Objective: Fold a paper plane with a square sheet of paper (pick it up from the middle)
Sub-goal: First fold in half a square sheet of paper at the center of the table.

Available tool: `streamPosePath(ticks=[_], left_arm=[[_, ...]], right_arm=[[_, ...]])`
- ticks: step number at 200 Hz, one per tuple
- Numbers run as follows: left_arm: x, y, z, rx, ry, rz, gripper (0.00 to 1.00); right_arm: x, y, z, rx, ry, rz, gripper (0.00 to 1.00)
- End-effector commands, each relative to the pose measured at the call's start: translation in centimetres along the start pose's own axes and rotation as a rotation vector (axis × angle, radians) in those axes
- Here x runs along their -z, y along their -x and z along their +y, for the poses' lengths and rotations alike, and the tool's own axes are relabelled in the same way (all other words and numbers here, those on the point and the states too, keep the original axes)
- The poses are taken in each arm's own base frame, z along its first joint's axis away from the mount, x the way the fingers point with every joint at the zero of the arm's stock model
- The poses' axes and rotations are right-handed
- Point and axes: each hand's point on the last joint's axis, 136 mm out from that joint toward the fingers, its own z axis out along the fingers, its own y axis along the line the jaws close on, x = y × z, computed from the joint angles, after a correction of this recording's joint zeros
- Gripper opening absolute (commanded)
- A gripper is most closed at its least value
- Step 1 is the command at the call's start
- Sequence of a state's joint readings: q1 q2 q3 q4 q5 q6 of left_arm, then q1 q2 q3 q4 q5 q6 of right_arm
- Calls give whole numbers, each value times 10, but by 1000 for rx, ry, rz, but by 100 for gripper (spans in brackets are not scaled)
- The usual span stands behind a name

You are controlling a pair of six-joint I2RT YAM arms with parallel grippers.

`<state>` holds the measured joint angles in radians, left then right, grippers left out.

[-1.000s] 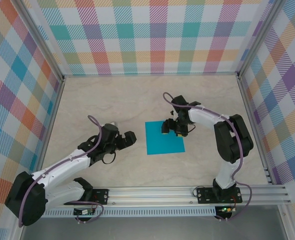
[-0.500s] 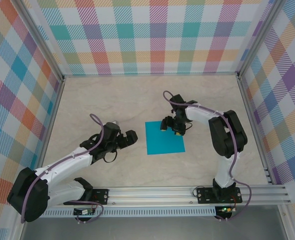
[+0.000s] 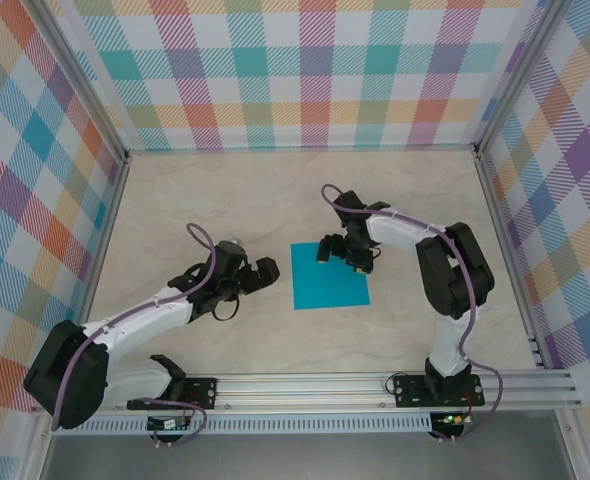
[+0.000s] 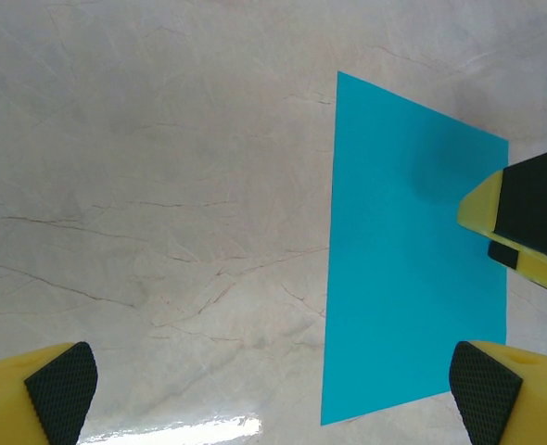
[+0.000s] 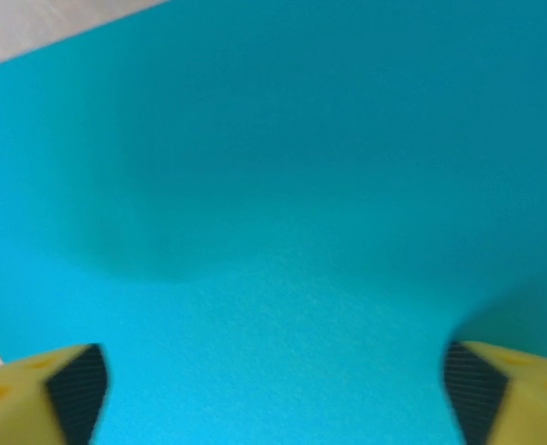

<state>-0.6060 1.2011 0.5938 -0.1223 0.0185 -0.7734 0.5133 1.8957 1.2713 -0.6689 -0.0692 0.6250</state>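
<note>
We count one square sheet of paper (image 3: 329,276), plain teal-blue with no print that we can read. It lies flat on the pale marbled table (image 3: 205,200), a little right of the middle, uncreased as far as we can tell.

There are two arms and two grippers. Each gripper has two yellow fingers with black pads, four fingers in all.

The left gripper (image 3: 265,272) sits low over bare table just left of the sheet and apart from it. From its wrist camera the left gripper (image 4: 273,394) has its pads spread wide with nothing between them. The sheet (image 4: 413,260) lies ahead and to the right there, and one yellow-and-black finger (image 4: 524,222) of the other arm reaches in over the sheet's far side.

The right gripper (image 3: 342,256) is over the far part of the sheet. In its wrist view the right gripper (image 5: 273,389) is spread wide as well, with the teal paper (image 5: 283,185) close beneath it. We cannot tell whether its tips touch the paper, and nothing is pinched.

Three checked walls (image 3: 305,70) enclose the table, and one metal rail (image 3: 375,385) runs along the near edge.
</note>
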Motion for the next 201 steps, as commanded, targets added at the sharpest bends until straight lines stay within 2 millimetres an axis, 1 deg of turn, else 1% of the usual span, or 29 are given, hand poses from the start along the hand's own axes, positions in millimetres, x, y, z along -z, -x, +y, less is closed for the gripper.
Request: streamPosePath(ticks=[1, 21, 32, 44, 58, 66, 82, 97, 111, 137, 169, 201], left_arm=[[-1, 9, -17, 10, -44, -14, 100], [-5, 10, -16, 15, -33, -10, 100], [-8, 9, -17, 15, -34, -3, 100], [-12, 9, -18, 19, -34, 3, 100], [-17, 7, -19, 25, -31, 18, 100], [-19, 7, -20, 28, -33, 23, 100], [-23, 6, -20, 36, -24, 35, 100], [-25, 6, -20, 36, -19, 42, 100], [-26, 6, -21, 37, -16, 46, 100], [-28, 6, -21, 36, -14, 51, 100], [-28, 5, -20, 34, -6, 55, 100], [-27, 5, -19, 34, -4, 56, 100]], right_arm=[[37, 8, 7, 72, -18, -75, 100], [45, 6, 5, 111, -65, -93, 100], [44, 2, 10, 156, -47, -83, 100], [39, -4, 14, 192, -26, -48, 100], [33, -7, 7, 165, -67, -16, 100], [30, -10, 7, 156, -82, 8, 100], [26, -13, 14, 178, -93, 32, 100], [24, -12, 15, 195, -161, 19, 100], [20, -11, 21, 211, -183, 21, 100], [12, -10, 24, 207, -208, 33, 100], [2, -12, 21, 197, -232, 56, 100], [-13, -17, 17, 189, -238, 90, 100]])
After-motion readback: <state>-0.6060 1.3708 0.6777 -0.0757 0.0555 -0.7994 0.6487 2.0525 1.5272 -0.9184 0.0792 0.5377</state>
